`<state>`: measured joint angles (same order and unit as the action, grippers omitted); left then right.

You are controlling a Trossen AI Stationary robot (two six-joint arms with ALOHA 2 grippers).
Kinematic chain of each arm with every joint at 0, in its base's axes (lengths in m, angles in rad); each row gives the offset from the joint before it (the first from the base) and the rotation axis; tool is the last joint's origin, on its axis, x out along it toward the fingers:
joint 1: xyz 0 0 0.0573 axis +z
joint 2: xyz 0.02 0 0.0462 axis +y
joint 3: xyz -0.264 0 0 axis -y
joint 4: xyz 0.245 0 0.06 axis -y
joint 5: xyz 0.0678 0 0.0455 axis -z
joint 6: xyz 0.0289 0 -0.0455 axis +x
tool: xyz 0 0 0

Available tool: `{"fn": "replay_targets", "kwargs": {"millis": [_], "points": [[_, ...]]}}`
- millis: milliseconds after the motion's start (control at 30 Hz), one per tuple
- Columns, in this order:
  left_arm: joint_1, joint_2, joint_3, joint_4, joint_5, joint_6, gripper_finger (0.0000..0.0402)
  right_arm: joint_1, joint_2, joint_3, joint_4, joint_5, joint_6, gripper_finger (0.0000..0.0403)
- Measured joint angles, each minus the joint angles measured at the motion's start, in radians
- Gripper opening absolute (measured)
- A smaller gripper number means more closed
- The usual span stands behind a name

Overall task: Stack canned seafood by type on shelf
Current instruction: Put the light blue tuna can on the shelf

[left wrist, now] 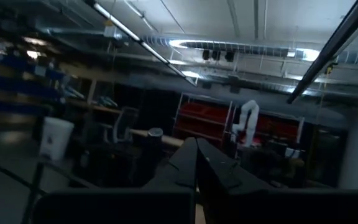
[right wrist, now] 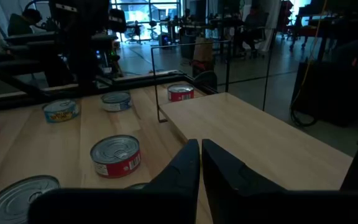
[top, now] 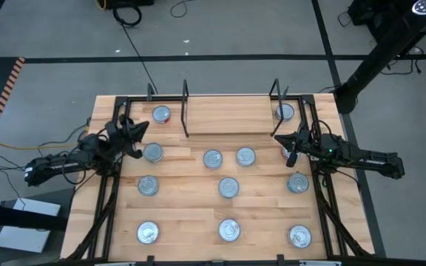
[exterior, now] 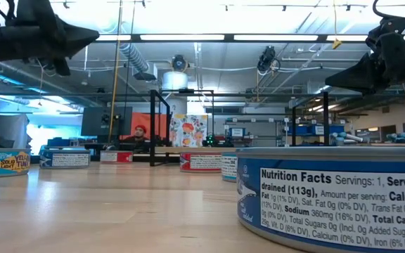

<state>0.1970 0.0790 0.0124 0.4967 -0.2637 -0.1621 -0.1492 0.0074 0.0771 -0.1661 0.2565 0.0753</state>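
Shelf (top: pixel 231 114): bare board at the table's far edge, between two black wire end frames. No tin on the board yet.

Tins (top: pixel 228 187): all loose on the table (top: pixel 191 222). Nine lie in rough rows on the near side of the shelf. Two more lie outside the end frames, one beyond the left frame (top: pixel 161 114), one beyond the right (top: pixel 285 111). A twelfth, red-sided, is half hidden under the right arm, just off the shelf's right near corner. In the low view both blue and red side labels show; from above the lids all look alike.

Left gripper (top: pixel 140 127): raised off the shelf's left end, fingers pinched together on nothing. Its wrist camera faces up into the room.

Right gripper (top: pixel 279 137): at the shelf's right near corner, fingers closed and empty, pointing along the board. In its wrist view a red tin (right wrist: pixel 115 155) sits just beside the shelf's near edge.

Judgement: sorting has not begun.

Risks:
- Both grippers must open before descending; coming down closed would shove a tin rather than take it.
- Type reads only from the side label, so a pick judged from above could mix red and blue in one stack.
- The end frames stand close to the arms; a low reach could catch the wire.
- Smooth flat lids: an off-centre placement could let a stack slide.
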Motion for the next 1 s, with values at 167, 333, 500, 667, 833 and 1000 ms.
{"fn": "replay_targets", "kwargs": {"millis": [167, 333, 500, 667, 833, 1000], "points": [[-0.007, 0.079, 0.028, -0.003, 0.061, -0.075, 0.0005, 0.000, 0.000, 0.000, 0.000, 0.000, 0.000, 0.0030], [-0.015, 0.232, 0.141, -0.009, 0.098, -0.043, 0.0003, 0.000, 0.000, 0.000, 0.000, 0.000, 0.000, 0.0030], [-0.016, 0.419, 0.332, -0.194, 0.271, -0.058, 0.0002, 0.000, 0.000, 0.000, 0.000, 0.000, 0.000, 0.0030], [-0.016, 0.620, 0.538, -0.407, 0.470, -0.047, 0.0001, 0.000, 0.000, 0.000, 0.000, 0.000, 0.000, 0.0030], [-0.016, 0.813, 0.691, -0.510, 0.596, -0.007, 0.0001, 0.000, 0.000, 0.000, 0.000, 0.000, 0.000, 0.0030], [-0.016, 0.988, 0.789, -0.520, 0.621, -0.004, 0.0001, 0.000, 0.000, 0.000, 0.002, 0.000, 0.000, 0.0030]]}}
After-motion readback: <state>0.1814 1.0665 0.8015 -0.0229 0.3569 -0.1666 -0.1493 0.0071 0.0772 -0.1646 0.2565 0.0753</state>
